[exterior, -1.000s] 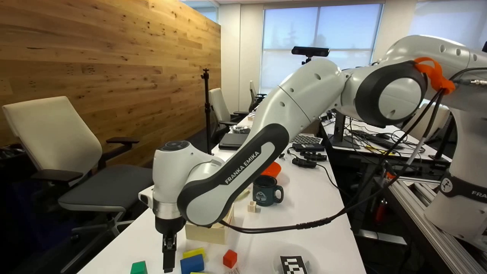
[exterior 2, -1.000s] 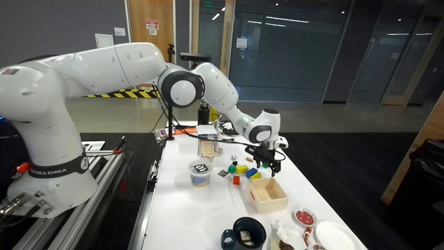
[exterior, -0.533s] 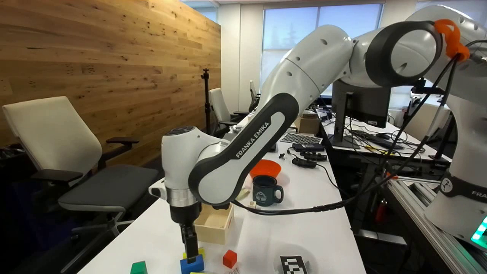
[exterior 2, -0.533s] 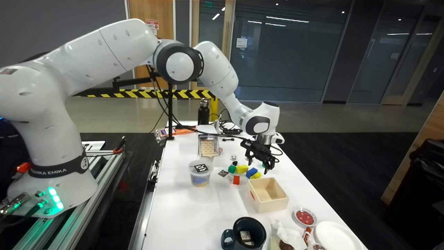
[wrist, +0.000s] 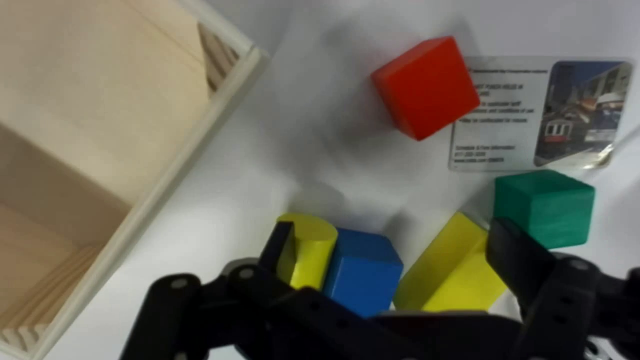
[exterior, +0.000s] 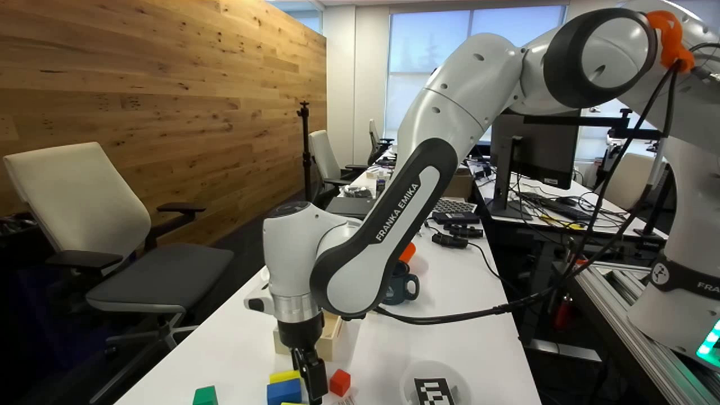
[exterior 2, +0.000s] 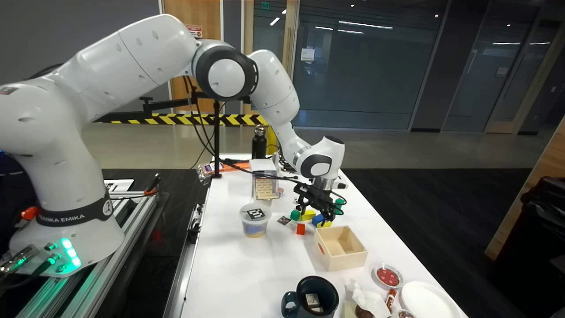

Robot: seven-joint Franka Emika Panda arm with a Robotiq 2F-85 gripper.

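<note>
Swinging across the white table (exterior 2: pixel 247 274), our arm (exterior 2: pixel 150 48) has just drawn in toward its base, while the wooden box (exterior 2: pixel 346 261) has not moved. This brings our gripper (wrist: pixel 392 237) over a cluster of blocks, so we judge it better placed above them than a moment ago. We see its 2 fingers (wrist: pixel 520 262) spread wide, holding nothing. In the wrist view, 3 pieces show within that gap: the yellow block (wrist: pixel 450 265), the blue block (wrist: pixel 367 270) and the yellow cylinder (wrist: pixel 314 257). The red cube (wrist: pixel 425 90) sits apart; the green cube (wrist: pixel 555 205) shows beside 1 finger. We read the yellow block's long axis as slanting, 1 end toward the green cube; the yellow cylinder turns 1 round end toward the top of that view; the gripper hides the blue block's other end.
</note>
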